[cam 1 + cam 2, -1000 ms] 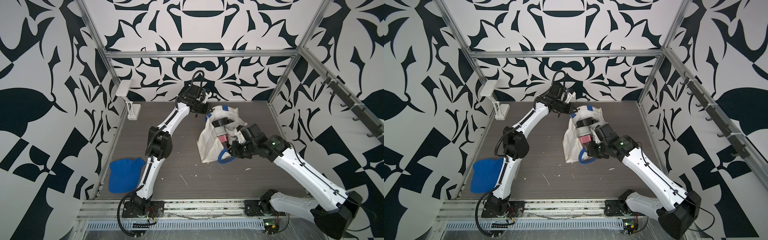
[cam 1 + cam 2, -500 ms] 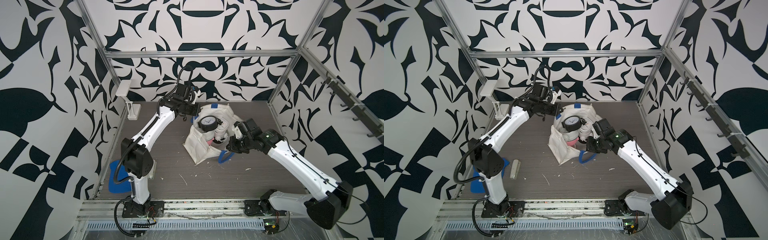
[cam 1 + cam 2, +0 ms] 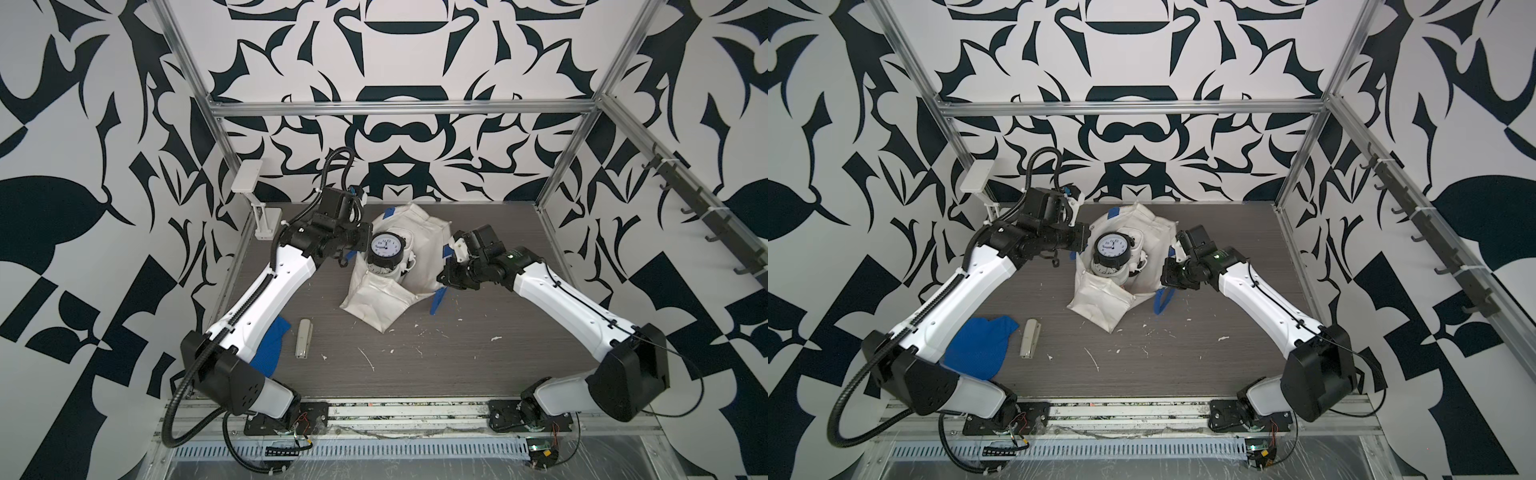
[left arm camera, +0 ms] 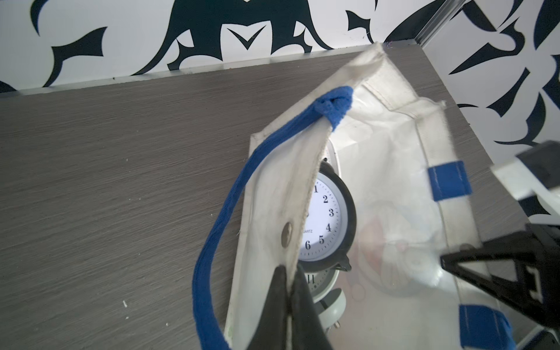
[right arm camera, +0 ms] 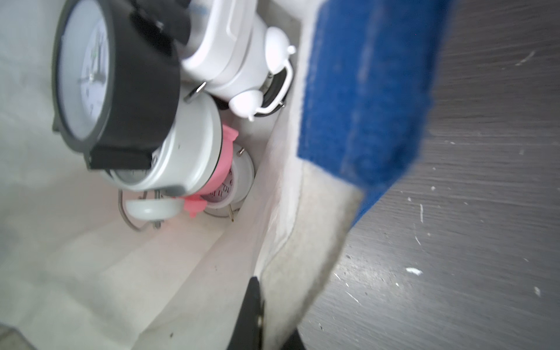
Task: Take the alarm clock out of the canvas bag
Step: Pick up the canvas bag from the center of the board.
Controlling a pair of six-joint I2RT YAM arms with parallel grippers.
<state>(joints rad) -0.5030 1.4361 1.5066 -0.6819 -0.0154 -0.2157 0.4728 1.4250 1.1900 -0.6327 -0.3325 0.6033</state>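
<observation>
The off-white canvas bag (image 3: 380, 297) (image 3: 1100, 301) stands open mid-table, its blue handle (image 4: 224, 212) hanging loose. A black-rimmed alarm clock (image 3: 386, 248) (image 3: 1112, 248) (image 4: 328, 218) (image 5: 115, 85) lies face up on top of the pile inside. Beneath it sit a grey clock (image 5: 188, 145), a white twin-bell clock (image 5: 239, 57) and a pink one (image 5: 224, 169). My left gripper (image 3: 360, 253) (image 4: 289, 272) is shut on the bag's left rim. On the opposite rim, by a blue patch (image 5: 363, 106), my right gripper (image 3: 442, 275) (image 5: 269, 306) is shut. The bag's mouth is held spread between them.
A blue cloth (image 3: 272, 345) (image 3: 980, 349) and a small beige bar-shaped object (image 3: 304, 338) (image 3: 1030, 337) lie on the table front left, near the left arm. A white stand (image 3: 257, 208) sits at the back left corner. White flecks dot the grey tabletop (image 3: 457, 365).
Both arms have drawn apart, spreading the bag's mouth wider and shifting the bag left. The left arm has swung down and left, uncovering the beige object. The black clock now shows fully.
</observation>
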